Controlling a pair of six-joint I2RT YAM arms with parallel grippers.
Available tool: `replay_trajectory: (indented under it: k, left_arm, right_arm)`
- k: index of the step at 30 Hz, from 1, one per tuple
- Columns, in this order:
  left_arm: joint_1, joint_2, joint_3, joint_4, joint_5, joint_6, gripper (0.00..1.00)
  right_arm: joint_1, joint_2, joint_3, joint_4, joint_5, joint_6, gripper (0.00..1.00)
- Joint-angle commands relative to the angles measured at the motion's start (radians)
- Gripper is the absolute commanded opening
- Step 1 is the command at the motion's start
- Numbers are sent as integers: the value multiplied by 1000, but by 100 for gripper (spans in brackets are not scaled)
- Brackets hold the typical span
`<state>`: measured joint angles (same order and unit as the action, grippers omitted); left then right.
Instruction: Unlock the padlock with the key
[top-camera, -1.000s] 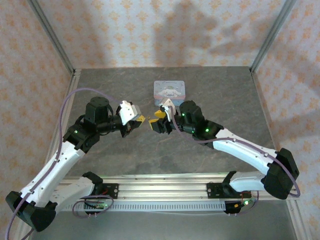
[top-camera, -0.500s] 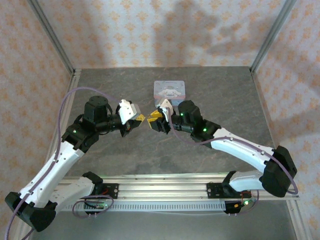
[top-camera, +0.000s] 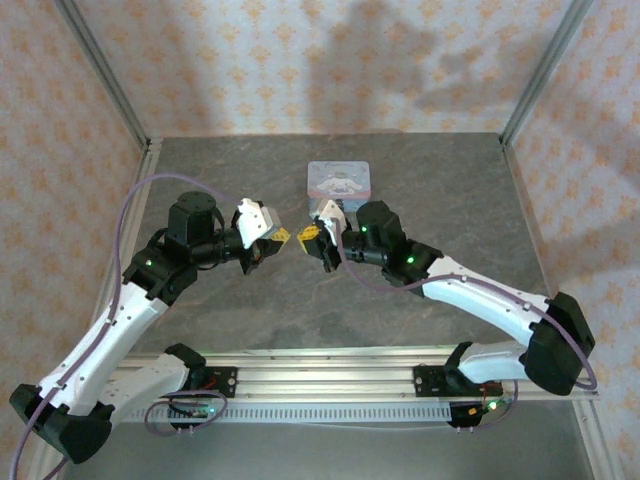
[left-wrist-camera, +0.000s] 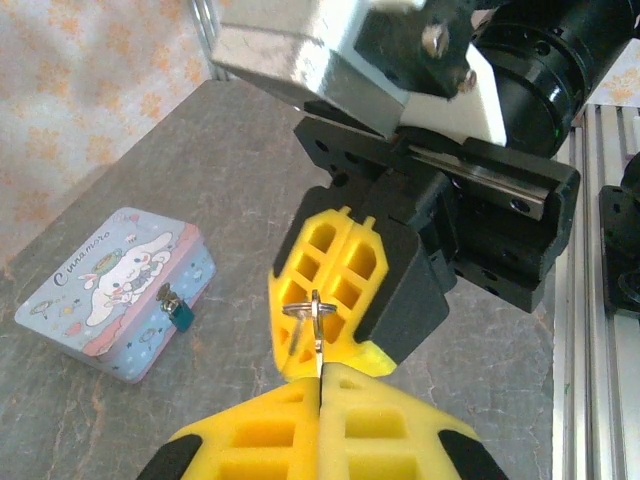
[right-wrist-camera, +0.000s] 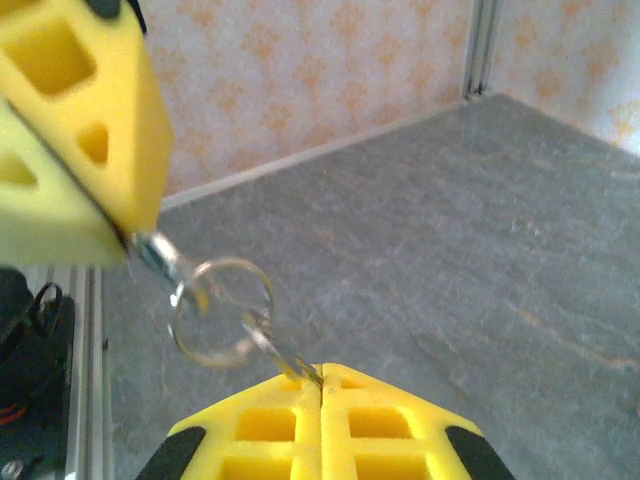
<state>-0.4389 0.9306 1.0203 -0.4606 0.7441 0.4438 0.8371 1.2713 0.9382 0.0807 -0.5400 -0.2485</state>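
Top view: left end effector (top-camera: 282, 237) and right end effector (top-camera: 311, 236) tip to tip over the worktop (top-camera: 450, 200), both closed; tin (top-camera: 339, 180) just beyond the right one.

Left wrist: fingers (left-wrist-camera: 400, 430) pressed together on the key (left-wrist-camera: 319, 352), ring (left-wrist-camera: 313, 306) above them, in front of the right end effector; padlock (left-wrist-camera: 184, 313) off to the left, on the tin's front.

Right wrist: fingers (right-wrist-camera: 390, 430) clamped on a thin blade (right-wrist-camera: 287, 361) linked to the ring; left end effector up-left, gripping the ring's other link.

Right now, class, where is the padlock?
In the left wrist view, the padlock hangs on the side of the cartoon tin, in the picture's left half.
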Motion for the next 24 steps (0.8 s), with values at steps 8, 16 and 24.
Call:
replay_trajectory:
  k: [8,16,24]
  left_arm:
    - [0,-9,-51,23,-5,-63,0]
    - [14,-80,-141,68,-4,-217,59]
    - [73,0,-120,100,91,-390,58]
  right_arm:
    - [-4,-50,160,-420,-9,-72,0]
    - [-15,19,360,-791,25,-113,0]
    - [-16,38,382,-816,17,-93,0]
